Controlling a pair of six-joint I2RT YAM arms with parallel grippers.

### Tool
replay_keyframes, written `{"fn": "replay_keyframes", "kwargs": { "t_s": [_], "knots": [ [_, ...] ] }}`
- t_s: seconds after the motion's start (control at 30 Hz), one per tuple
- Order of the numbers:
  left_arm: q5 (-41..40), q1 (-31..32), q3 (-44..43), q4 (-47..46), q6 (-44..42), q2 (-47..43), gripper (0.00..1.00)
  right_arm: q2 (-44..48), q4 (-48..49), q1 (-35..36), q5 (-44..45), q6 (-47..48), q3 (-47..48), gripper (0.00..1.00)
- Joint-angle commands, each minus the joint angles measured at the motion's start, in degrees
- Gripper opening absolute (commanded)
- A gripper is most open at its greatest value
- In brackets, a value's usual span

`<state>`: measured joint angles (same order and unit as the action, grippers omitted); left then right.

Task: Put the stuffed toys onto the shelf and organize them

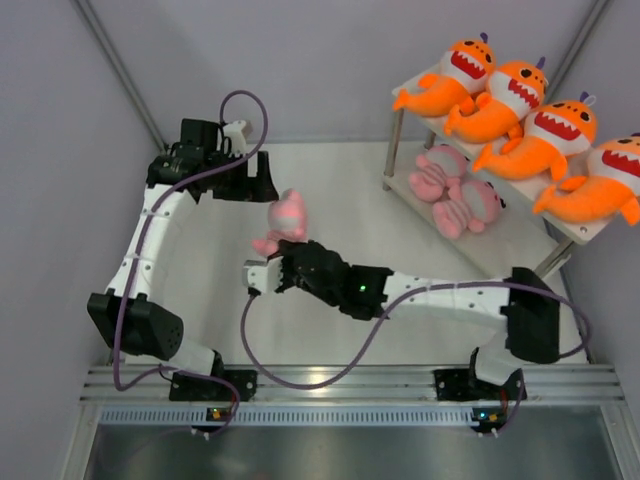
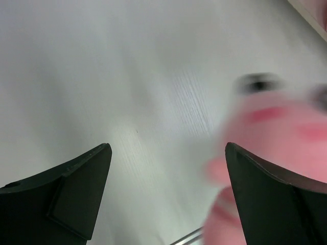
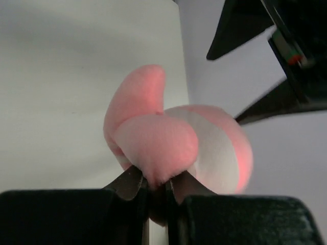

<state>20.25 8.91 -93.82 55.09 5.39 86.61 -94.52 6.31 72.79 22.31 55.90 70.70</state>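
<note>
You have four orange shark plush [image 1: 535, 140] on the top board of the shelf [image 1: 505, 238] and two pink striped plush [image 1: 468, 205] below, so I judge only the last pink plush [image 1: 286, 222] is left, pinched in your right gripper [image 3: 153, 179] over the middle of the table [image 1: 360, 190], with the left gripper [image 2: 168, 153] spread just beside it.

Bright, soft, even light throughout.
Left wrist view is smeared; the pink plush [image 2: 273, 135] beside the left gripper [image 2: 168, 150] is blurred.

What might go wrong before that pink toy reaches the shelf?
The right gripper pinches only a small fold of the pink toy, so it might slip out mid-move. The open left gripper hangs close by; the arms could bump. The shelf's lower board already holds two pink toys that may get knocked.
</note>
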Motion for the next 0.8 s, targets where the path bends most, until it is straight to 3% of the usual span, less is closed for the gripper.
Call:
{"fn": "replay_keyframes", "kwargs": {
  "t_s": [0.0, 0.1, 0.27, 0.47, 0.77],
  "knots": [
    [-1.53, -0.64, -5.22, 0.98, -4.86, -0.56, 0.98, 13.88, -18.4, -3.0, -2.06, -19.67, -2.92, 0.0],
    [-1.01, -0.64, -6.37, 0.81, -6.7, -0.3, 0.98, 21.97, -30.42, -6.25, -5.68, -23.55, -5.03, 0.0],
    [0.4, -0.64, -5.32, 0.81, -7.32, 0.49, 0.98, 33.5, -42.5, -10.39, -6.23, -22.59, -6.36, 0.0],
    [1.28, -0.64, -4.71, 0.81, -7.76, 1.02, 0.98, 35.11, -54.8, -14.95, 0.28, -19.35, -3.72, 0.0],
    [0.76, -0.64, -3.83, 0.81, -9.08, 0.49, 0.98, 38.53, -65.53, -31.12, -6.31, -10.38, -8.47, 0.0]
  ]
}}
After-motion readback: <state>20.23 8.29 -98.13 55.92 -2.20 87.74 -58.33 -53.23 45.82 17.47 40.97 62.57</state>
